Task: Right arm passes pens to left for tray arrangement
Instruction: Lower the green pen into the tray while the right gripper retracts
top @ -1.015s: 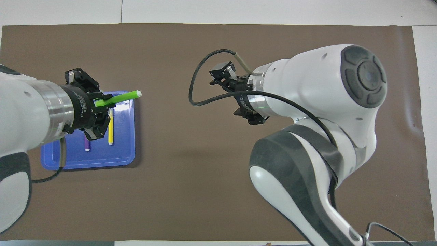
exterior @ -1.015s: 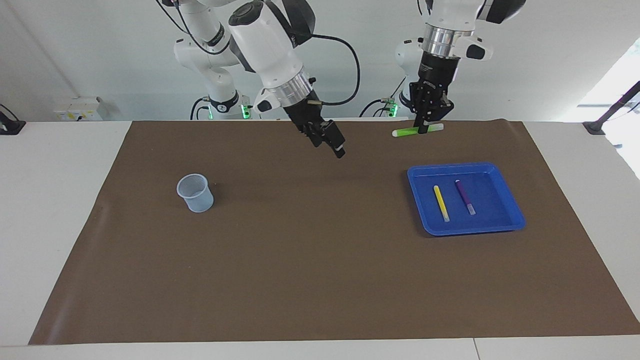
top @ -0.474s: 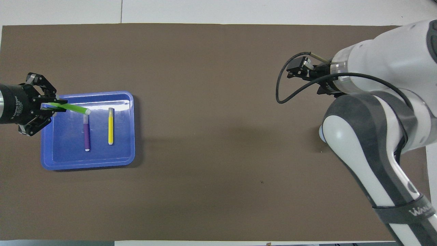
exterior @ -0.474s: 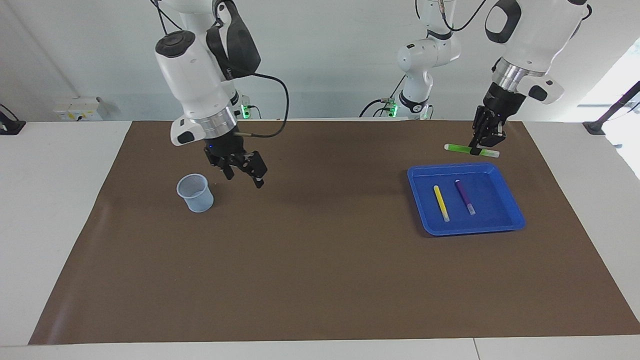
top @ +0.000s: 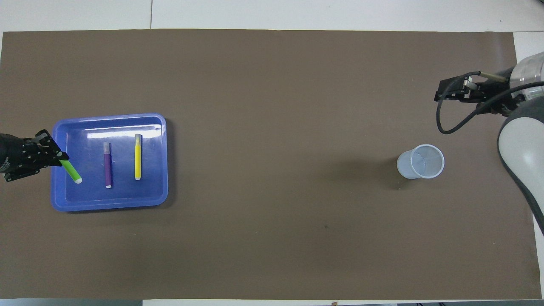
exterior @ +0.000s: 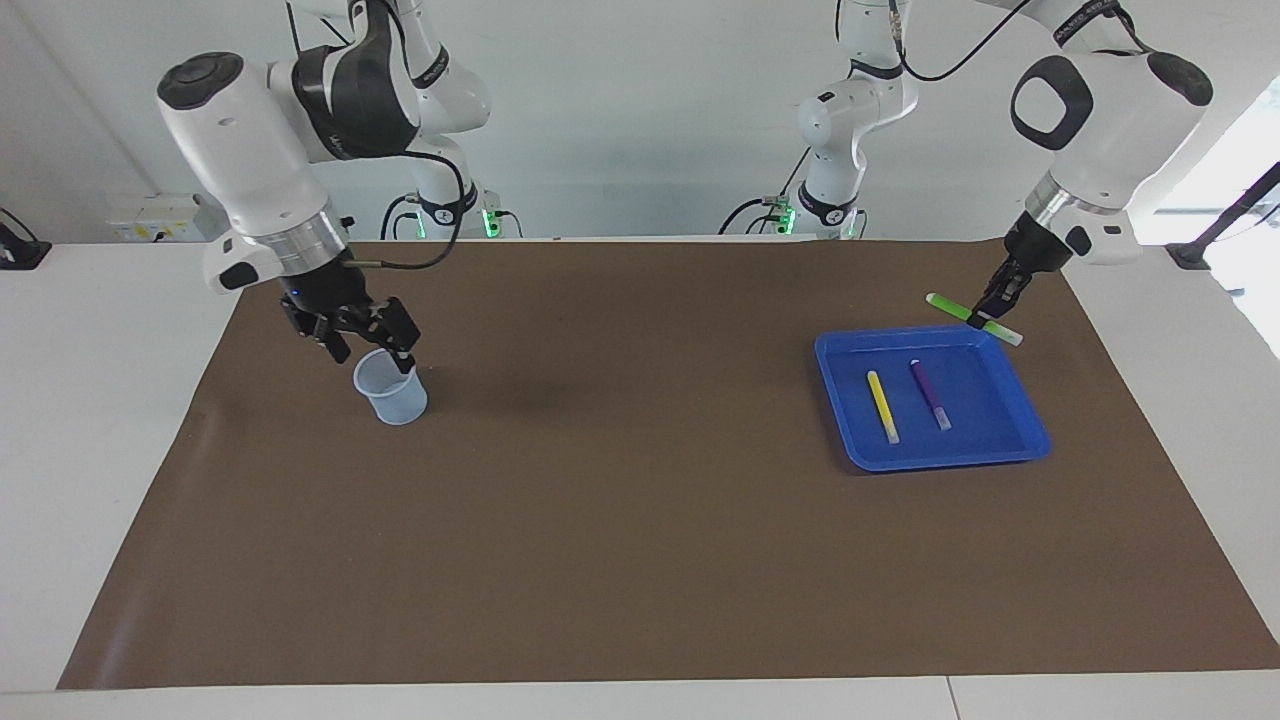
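The left end effector point(exterior: 985, 314) pinches the green marker pen point(exterior: 973, 318) near its middle, its fingers pressed against the barrel, and hangs in the air over the tray edge that lies toward the left arm's end of the counter point(exterior: 120, 400). In the overhead view the left end effector point(top: 51, 155) sits just outside the blue tray point(top: 127, 203), and the green marker pen point(top: 71, 171) slants from it in over the tray floor, pale cap leading.

That slant is what the coming move turns on. The yellow marker pen point(exterior: 881, 405) and the purple marker pen point(exterior: 930, 394) already lie side by side in the tray, parallel, their long axes running toward and away from the robots. The green pen's axis is skewed against theirs, so the wrist probably has to turn it into line before lowering. The free strip of tray floor lies directly below the held pen, between the purple pen and the rim, so little sideways travel seems needed. The third pen looks like the last to place.

The right end effector point(exterior: 360, 335) is spread and holds nothing, hovering over the translucent cup point(exterior: 390, 386), well apart from the tray; the right arm is moving.
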Controlling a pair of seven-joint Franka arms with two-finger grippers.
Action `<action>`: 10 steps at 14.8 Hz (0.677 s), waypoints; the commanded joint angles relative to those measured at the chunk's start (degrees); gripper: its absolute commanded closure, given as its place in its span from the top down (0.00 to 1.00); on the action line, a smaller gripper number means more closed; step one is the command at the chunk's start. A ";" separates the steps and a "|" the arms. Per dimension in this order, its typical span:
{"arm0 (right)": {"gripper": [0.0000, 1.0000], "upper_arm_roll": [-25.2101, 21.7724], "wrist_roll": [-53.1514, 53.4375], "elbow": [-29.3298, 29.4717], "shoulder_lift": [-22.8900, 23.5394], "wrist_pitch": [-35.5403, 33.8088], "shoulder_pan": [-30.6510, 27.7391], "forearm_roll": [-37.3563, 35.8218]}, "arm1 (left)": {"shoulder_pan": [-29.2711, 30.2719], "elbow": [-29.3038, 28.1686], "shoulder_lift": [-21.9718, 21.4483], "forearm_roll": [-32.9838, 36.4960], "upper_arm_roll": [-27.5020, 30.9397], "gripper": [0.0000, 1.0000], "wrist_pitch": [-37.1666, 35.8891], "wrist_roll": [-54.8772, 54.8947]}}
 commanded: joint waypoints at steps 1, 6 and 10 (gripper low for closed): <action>1.00 -0.41 -1.27 1.08 -1.05 -3.01 -0.48 -4.43 | 1.61 -1.05 5.06 0.01 -0.35 0.00 4.33 12.18; 1.00 -0.49 -2.07 6.70 -1.05 -11.19 -1.36 -6.55 | 1.36 -3.34 11.13 8.26 -0.18 0.00 11.01 19.15; 1.00 0.29 -1.98 7.07 -2.37 -14.44 -2.24 -5.67 | 1.35 -5.97 13.68 11.00 -0.18 0.00 16.89 19.86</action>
